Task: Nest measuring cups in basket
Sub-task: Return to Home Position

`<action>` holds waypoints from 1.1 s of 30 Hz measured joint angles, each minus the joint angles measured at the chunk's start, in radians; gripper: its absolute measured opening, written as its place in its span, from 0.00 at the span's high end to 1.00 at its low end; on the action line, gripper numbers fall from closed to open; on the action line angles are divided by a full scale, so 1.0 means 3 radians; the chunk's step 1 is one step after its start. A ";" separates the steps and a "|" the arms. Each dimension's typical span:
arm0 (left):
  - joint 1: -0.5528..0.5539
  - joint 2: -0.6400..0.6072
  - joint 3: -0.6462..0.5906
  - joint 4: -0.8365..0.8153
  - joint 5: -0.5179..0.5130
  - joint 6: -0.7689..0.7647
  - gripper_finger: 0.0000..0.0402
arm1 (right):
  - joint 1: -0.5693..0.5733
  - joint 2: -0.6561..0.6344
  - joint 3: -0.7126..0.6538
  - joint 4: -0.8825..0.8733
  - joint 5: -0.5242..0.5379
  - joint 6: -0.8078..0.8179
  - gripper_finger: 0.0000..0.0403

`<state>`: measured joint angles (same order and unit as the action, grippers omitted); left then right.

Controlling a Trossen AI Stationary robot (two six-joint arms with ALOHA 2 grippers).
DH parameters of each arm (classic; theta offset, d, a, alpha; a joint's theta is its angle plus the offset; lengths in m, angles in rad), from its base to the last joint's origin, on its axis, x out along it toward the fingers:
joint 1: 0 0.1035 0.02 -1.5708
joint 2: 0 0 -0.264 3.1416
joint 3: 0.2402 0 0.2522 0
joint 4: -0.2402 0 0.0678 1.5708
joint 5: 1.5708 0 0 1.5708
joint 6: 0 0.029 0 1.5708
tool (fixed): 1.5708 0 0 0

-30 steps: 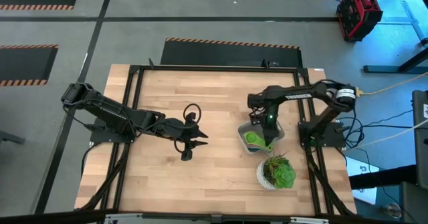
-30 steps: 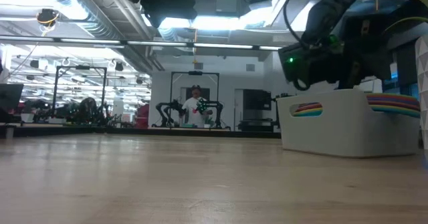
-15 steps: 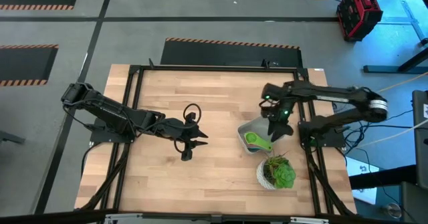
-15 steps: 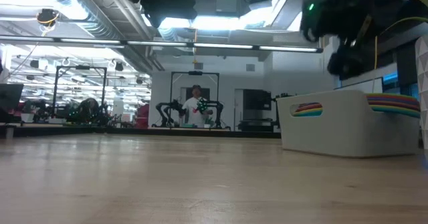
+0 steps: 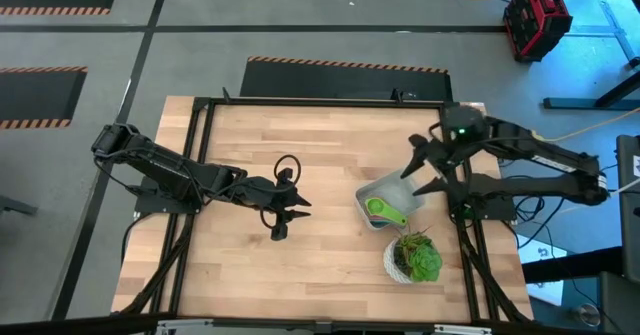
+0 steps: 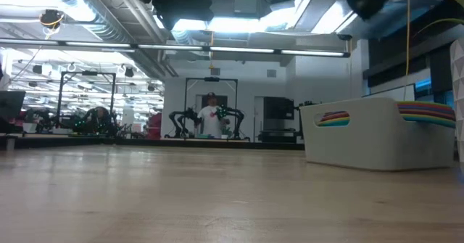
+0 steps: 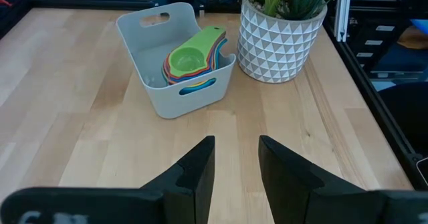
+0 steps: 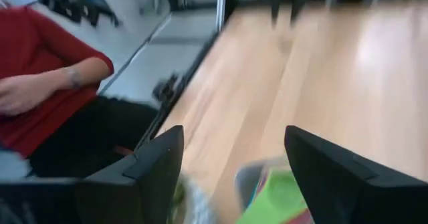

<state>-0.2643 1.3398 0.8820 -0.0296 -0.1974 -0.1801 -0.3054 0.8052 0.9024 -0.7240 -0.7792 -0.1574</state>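
Stacked in basket beside plant pot, green on top: cups; job looks finished. Right tool spread wide, empty, raised near basket, clear for retreat. Left tool parted, empty, mid-bench.

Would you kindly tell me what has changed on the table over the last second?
The right gripper, which hung low over the basket, has risen and drawn back toward the table's right side; it is open and empty. The nested cups lie in the basket as before, green on top. The left gripper at mid-table and the plant have not moved.
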 joint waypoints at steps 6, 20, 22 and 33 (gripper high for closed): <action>-0.0001 0.0000 -0.0001 -0.0001 0.0000 0.0000 0.73 | 0.0000 -0.0179 -0.0001 0.0652 0.0004 -0.0014 0.34; 0.0000 0.0000 0.0000 0.0000 0.0000 0.0000 0.73 | 0.0001 -0.0212 -0.0001 0.1465 0.0889 0.0135 0.34; 0.0000 0.0000 0.0000 0.0000 -0.0007 0.0035 0.73 | 0.0001 -0.0266 -0.0001 0.1471 0.1070 0.0149 0.35; 0.0135 -0.0091 0.0000 0.0501 -0.0168 0.0967 0.73 | 0.0000 -0.0686 -0.0001 0.1450 0.1314 0.0164 0.56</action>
<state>-0.2238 1.3125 0.8822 0.1206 -0.2477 0.1099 -0.3054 0.5994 0.9020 -0.2889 -0.3851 -0.1083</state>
